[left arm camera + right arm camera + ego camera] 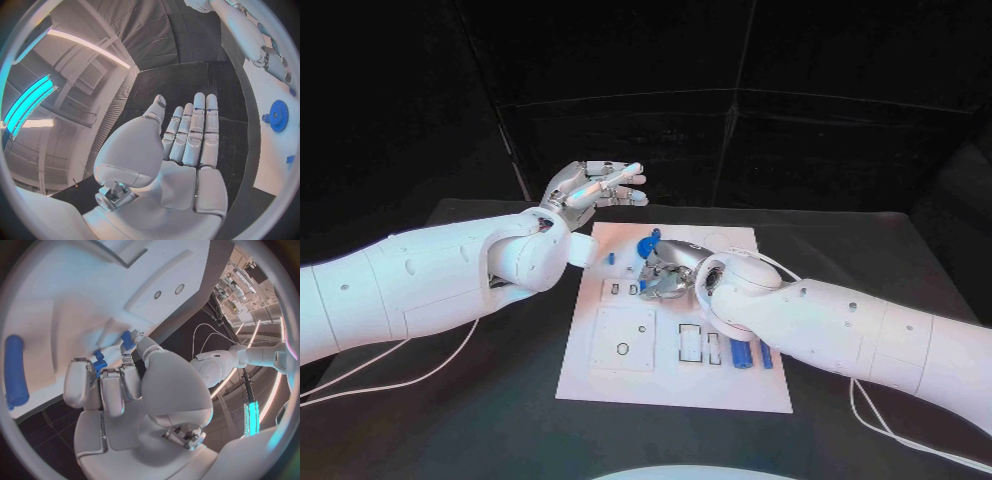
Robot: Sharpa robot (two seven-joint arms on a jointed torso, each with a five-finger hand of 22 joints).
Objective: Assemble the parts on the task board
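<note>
The white task board point(625, 375) lies mid-table. My right hand point(666, 270) is curled down over its far middle, and in the right wrist view its fingertips point(103, 377) pinch a small blue part point(98, 364) above the board point(56, 300); a second small blue part point(127, 339) sits by the thumb. A blue gear point(648, 243) stands just beyond that hand and is also seen as the gear point(278, 116) from the left wrist. My left hand point(596, 188) is raised off the board's far left corner, flat and holding nothing point(187, 137). Two blue pegs point(750, 353) lie near the board's right edge.
A long blue cylinder point(15, 371) lies on the board near the right hand. Another small blue piece point(610, 258) sits by the board's left side. White cables point(387, 375) trail over the black table at both arms.
</note>
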